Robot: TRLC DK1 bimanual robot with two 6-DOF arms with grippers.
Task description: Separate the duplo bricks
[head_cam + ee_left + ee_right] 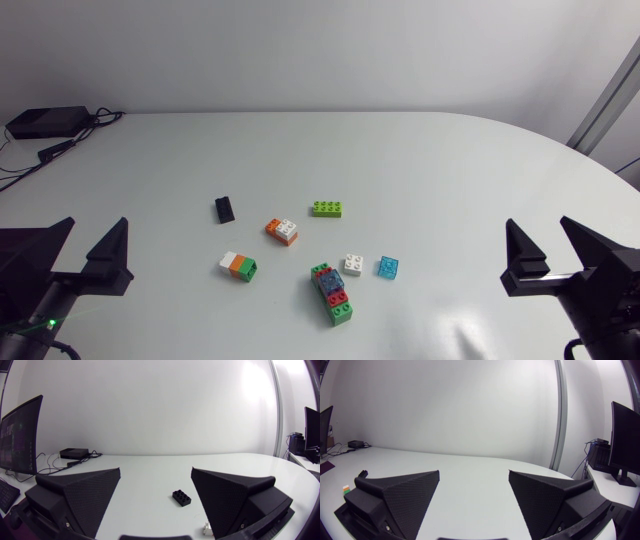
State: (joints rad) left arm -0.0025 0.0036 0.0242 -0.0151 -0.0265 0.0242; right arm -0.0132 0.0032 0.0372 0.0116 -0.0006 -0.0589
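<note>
the joined plastic duplo bricks lie mid-counter: a green, blue and red brick row (331, 294), an orange-and-white brick pair (282, 230) and a white, orange and green brick block (238, 266). a loose white brick (352, 264) and a clear blue brick (389, 267) sit just beside the row. the left hand (98, 224) and right hand (537, 224) hang above the near sides of the white counter (450, 170), both spread wide and holding nothing. likely risks: a hand coming down on the row could knock those neighbours, and one hand pulling alone could just drag the row unsplit.
</note>
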